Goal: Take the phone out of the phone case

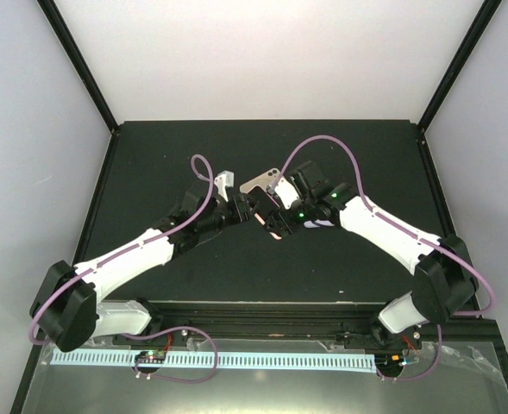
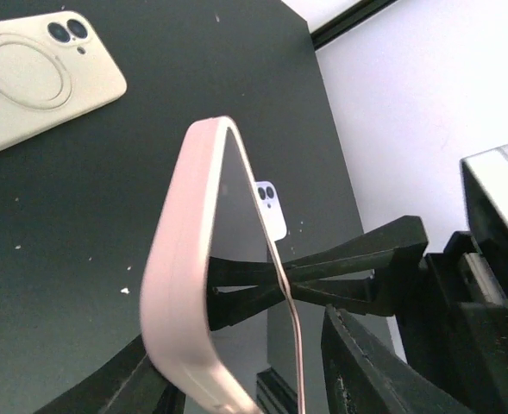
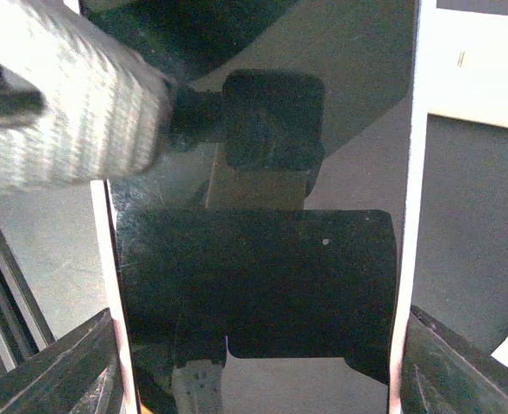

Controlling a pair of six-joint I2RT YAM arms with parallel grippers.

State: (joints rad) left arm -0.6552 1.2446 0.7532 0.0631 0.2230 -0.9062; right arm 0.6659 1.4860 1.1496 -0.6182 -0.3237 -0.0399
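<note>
The phone point(image 3: 262, 285) sits in its pink phone case point(image 2: 180, 285) and is held up off the table between both arms point(image 1: 273, 226). My right gripper point(image 3: 258, 345) is shut across its width, one finger on each long case edge, with the dark screen facing the camera. In the left wrist view my left gripper point(image 2: 241, 345) straddles the case's near end. Its left finger point(image 2: 120, 384) is against the pink wall. Its right finger point(image 2: 366, 362) stands a small gap off the thin far edge. The case wall looks blurred.
A cream phone-shaped item with a ring on its back point(image 2: 38, 73) lies flat on the black table point(image 1: 340, 164) just behind the grippers. A white phone-shaped item lies near it. White walls enclose the table on three sides.
</note>
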